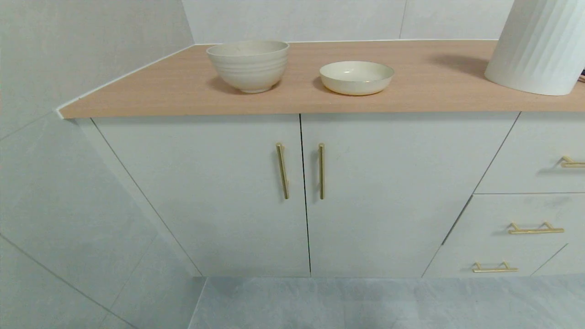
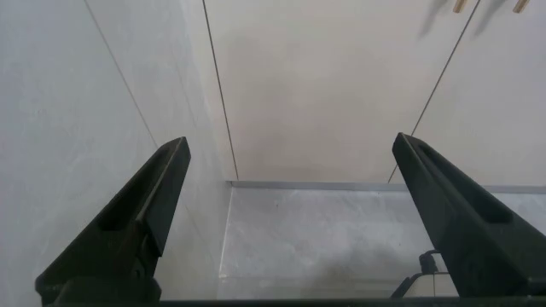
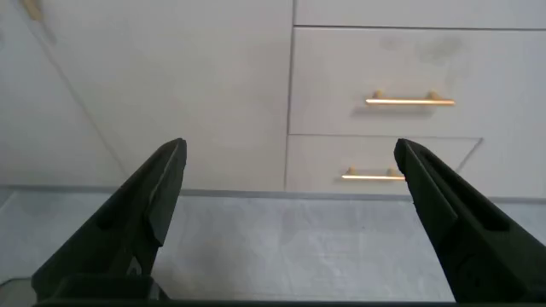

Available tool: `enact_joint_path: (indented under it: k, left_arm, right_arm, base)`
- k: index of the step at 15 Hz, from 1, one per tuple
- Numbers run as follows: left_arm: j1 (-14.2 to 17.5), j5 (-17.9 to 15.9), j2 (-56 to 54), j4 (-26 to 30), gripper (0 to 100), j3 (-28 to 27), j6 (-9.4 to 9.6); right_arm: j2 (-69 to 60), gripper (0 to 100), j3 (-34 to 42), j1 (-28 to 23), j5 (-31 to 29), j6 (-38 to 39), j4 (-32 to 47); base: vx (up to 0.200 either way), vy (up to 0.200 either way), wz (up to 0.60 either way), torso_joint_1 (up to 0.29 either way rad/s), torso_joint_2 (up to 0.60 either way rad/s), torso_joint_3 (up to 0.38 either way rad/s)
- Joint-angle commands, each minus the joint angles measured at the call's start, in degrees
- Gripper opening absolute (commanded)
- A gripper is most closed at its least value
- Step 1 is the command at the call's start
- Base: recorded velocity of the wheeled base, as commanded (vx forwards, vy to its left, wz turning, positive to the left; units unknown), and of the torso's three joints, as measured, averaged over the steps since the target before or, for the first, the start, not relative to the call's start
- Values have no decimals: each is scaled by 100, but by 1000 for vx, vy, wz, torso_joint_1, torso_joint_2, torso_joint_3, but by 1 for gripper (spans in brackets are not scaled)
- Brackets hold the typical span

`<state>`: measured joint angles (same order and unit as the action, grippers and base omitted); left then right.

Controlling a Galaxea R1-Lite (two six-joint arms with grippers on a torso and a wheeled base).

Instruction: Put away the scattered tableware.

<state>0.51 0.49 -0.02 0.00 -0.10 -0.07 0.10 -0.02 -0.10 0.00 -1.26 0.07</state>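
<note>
Two bowls on the countertop (image 1: 425, 96): one deep ribbed bowl (image 1: 248, 65) near its corner end, one shallow bowl (image 1: 356, 77) mid-counter. One white fluted container (image 1: 539, 45) at the opposite end. Left gripper (image 2: 290, 143) and right gripper (image 3: 290, 146) are below the countertop, both spread wide and empty.

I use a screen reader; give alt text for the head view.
Two cream bowls sit on a wooden countertop: a deep ribbed bowl and, to its right, a shallow bowl. Below are closed white cabinet doors with gold handles; a ribbed white container stands far right.
</note>
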Motion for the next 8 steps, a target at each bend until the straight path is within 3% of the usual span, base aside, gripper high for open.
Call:
enact_joint_path:
  k: [1, 3, 5, 7, 8]
  left_arm:
    - [2, -5, 2, 0, 100, 1, -1]
    - [2, -5, 2, 0, 100, 1, -1]
    - [2, 4, 2, 0, 100, 1, -1]
    - [2, 4, 2, 0, 100, 1, -1]
    - [2, 4, 2, 0, 100, 1, -1]
  right_arm:
    - [78, 100, -463, 19, 422, 11, -86]
    - [781, 100, -1360, 186, 1573, 442, 89]
    - [2609, 100, -1755, 256, 3041, 407, 142]
    - [4104, 100, -2230, 388, 3472, 222, -104]
    - [4209, 100, -2265, 432, 3463, 196, -122]
  base:
    - [0, 0, 0, 0, 0, 0]
    - [0, 0, 0, 0, 0, 0]
    - [0, 0, 0, 0, 0, 0]
    - [0, 0, 0, 0, 0, 0]
    - [0, 0, 0, 0, 0, 0]
